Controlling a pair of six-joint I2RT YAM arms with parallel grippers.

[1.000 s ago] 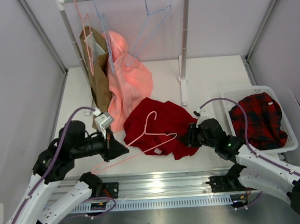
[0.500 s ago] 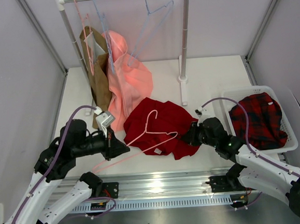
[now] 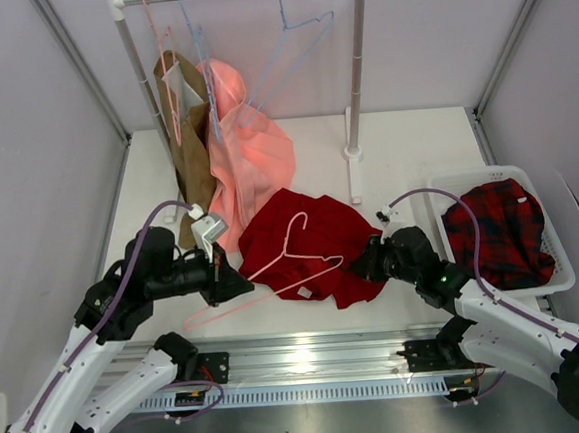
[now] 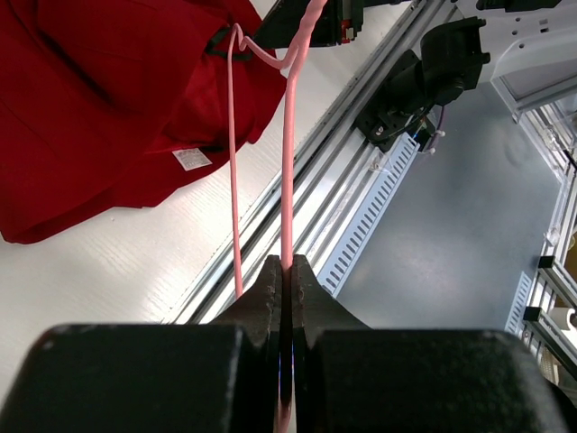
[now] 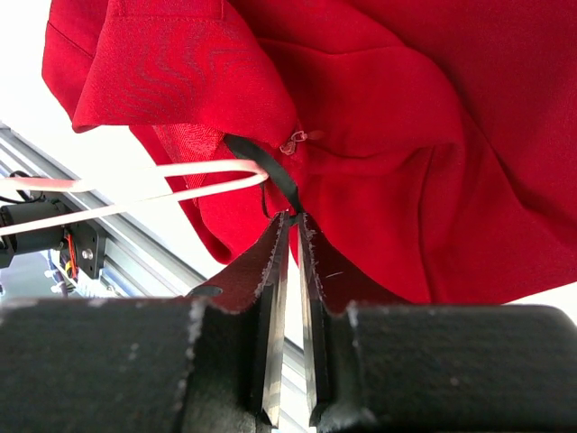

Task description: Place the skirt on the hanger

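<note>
Hanger (image 4: 290, 135) clamped in my closed left gripper (image 4: 281, 263), right gripper (image 5: 293, 218) nipped shut on black loop (image 5: 264, 167) of skirt (image 5: 406, 135), presumably to hook it over the wire

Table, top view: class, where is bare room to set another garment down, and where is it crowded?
Free: the table between the rack post and the basket; also the back-left corner beside the brown garment. Crowded: the middle, with the skirt, hanger and salmon-pink garment.
</note>
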